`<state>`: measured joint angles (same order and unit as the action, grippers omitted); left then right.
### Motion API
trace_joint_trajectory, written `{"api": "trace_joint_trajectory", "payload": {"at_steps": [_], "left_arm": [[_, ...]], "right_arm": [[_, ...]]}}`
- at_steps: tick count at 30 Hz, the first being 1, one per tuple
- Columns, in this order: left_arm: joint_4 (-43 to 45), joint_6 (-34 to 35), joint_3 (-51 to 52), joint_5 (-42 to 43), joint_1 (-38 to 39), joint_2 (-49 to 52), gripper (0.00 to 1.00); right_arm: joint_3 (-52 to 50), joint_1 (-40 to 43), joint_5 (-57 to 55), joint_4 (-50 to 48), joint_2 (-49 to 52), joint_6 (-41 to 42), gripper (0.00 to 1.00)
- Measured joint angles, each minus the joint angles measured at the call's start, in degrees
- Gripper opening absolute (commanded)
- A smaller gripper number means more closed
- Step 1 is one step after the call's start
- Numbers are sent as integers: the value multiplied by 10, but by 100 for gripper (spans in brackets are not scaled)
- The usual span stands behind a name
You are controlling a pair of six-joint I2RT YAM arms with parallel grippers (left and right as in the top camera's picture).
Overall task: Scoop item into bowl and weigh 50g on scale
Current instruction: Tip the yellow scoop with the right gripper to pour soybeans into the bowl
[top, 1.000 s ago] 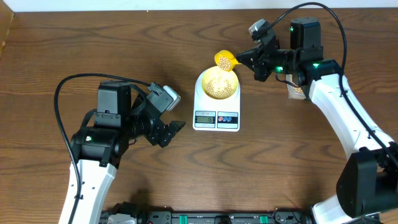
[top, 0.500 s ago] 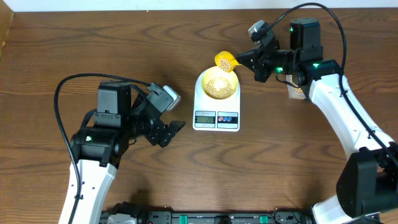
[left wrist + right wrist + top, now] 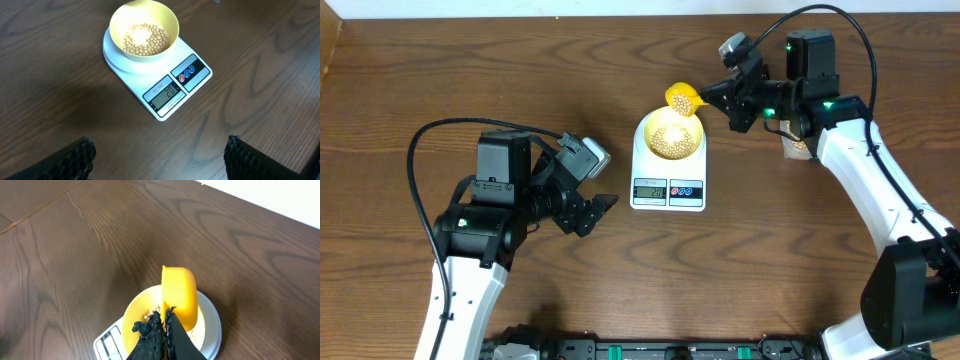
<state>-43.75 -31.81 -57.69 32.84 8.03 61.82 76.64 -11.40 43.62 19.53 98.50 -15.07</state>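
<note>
The pale yellow bowl (image 3: 669, 134) sits on the white scale (image 3: 668, 185) at the table's middle, with tan beans (image 3: 668, 141) in it. In the left wrist view the bowl (image 3: 144, 31) holds beans (image 3: 146, 39) and the scale's display (image 3: 165, 93) is lit. My right gripper (image 3: 717, 97) is shut on the handle of a bright yellow scoop (image 3: 682, 98), tipped over the bowl's far rim. The right wrist view shows the scoop (image 3: 180, 296) turned on edge above the bowl (image 3: 136, 325). My left gripper (image 3: 598, 211) hangs open left of the scale, holding nothing.
A container of beans (image 3: 796, 146) lies behind my right arm, mostly hidden. The back edge of the table (image 3: 620, 18) runs along the top. Bare wood surrounds the scale on the left and front.
</note>
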Motion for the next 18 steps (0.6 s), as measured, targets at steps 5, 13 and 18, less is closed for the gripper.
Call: {"api": "trace_joint_trajectory", "payload": {"at_steps": [5,13,18], "left_arm": [[0,0,0,0,0,0,84],[0,0,0,0,0,0,85],[0,0,0,0,0,0,84]], "right_arm": [[0,0,0,4,0,-2,1],[0,0,0,6,0,-6,1],[0,0,0,9,0,-24,1]]}}
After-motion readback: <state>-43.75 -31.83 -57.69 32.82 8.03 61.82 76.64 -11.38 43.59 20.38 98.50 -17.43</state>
